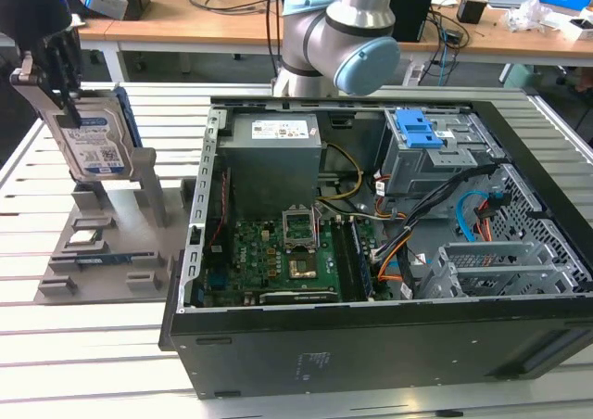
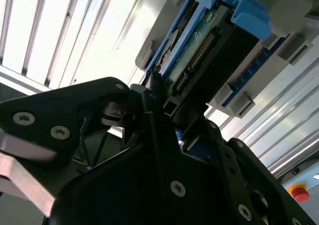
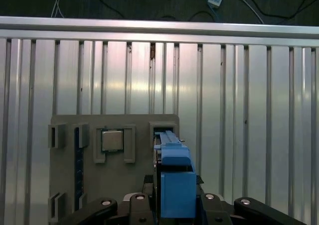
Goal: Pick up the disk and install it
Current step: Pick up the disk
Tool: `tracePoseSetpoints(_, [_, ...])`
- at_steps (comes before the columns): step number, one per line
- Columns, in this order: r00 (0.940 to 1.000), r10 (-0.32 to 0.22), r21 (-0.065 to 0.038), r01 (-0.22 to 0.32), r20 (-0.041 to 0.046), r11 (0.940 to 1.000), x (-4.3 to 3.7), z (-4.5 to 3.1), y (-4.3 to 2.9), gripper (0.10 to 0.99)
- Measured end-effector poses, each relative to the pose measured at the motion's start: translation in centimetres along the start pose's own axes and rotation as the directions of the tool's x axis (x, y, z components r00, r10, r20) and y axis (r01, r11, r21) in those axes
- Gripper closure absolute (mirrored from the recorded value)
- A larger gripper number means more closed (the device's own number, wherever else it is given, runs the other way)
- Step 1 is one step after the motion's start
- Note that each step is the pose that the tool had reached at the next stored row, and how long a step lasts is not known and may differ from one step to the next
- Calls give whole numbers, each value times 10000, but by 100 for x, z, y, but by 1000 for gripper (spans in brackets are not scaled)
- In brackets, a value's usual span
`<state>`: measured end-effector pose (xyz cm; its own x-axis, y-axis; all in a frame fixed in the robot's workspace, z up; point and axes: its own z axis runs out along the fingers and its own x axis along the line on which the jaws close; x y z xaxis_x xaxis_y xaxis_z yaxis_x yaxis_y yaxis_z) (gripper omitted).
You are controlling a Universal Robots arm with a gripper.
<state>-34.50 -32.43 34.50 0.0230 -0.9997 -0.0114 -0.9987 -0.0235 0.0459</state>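
Gripper (image 1: 69,113) clamped on the disk (image 1: 97,150) above the grey tray (image 1: 93,280) — unclear whether it clears its slot

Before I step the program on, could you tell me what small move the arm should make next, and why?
Probably a short straight lift: the gripper seems closed on the disk, which stands upright with its lower edge between the uprights of the stand.

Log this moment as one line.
gripper: shut on disk | disk: on edge at grey holder | computer case: open, disk not inside
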Motion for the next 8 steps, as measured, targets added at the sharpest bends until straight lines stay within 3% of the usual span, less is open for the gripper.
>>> tracePoseSetpoints(8, [10000,-1,0,1,-1,10000,-4,-119,3,718])
